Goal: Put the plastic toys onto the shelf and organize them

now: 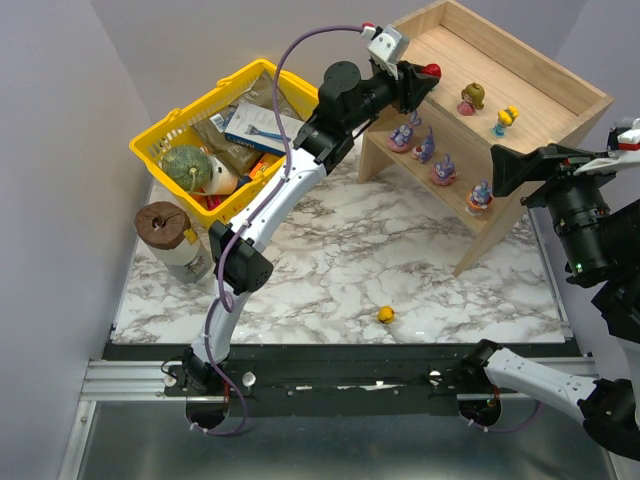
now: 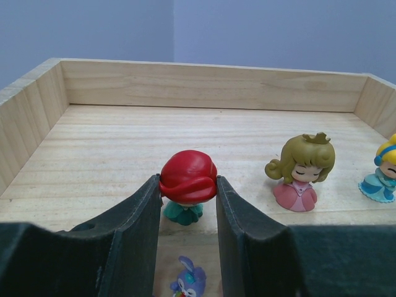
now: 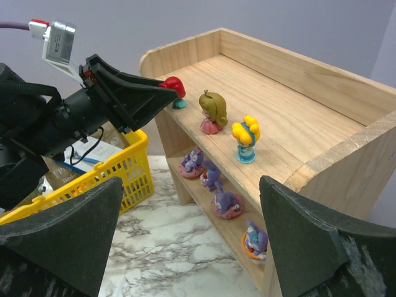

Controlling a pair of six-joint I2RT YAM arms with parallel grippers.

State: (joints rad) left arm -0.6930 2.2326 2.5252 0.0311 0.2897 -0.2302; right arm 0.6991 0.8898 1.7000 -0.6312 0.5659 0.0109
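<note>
My left gripper (image 2: 187,185) reaches over the wooden shelf (image 1: 560,75) and is opening around a red-haired toy (image 2: 188,176) with a teal skirt, whose base rests on the top tier. Beside it on that tier stand an olive-haired toy in pink (image 2: 301,170) and a yellow-haired toy in blue (image 1: 506,120). Several purple long-eared toys (image 3: 226,201) line the lower tier. A small yellow toy (image 1: 385,314) lies on the marble table. My right gripper (image 3: 190,185) hangs open and empty off the shelf's right front corner.
A yellow basket (image 1: 200,110) of groceries with a green gourd (image 1: 185,167) stands at the back left. A brown-lidded jar (image 1: 165,225) stands in front of it. The left arm stretches across the table's middle toward the shelf.
</note>
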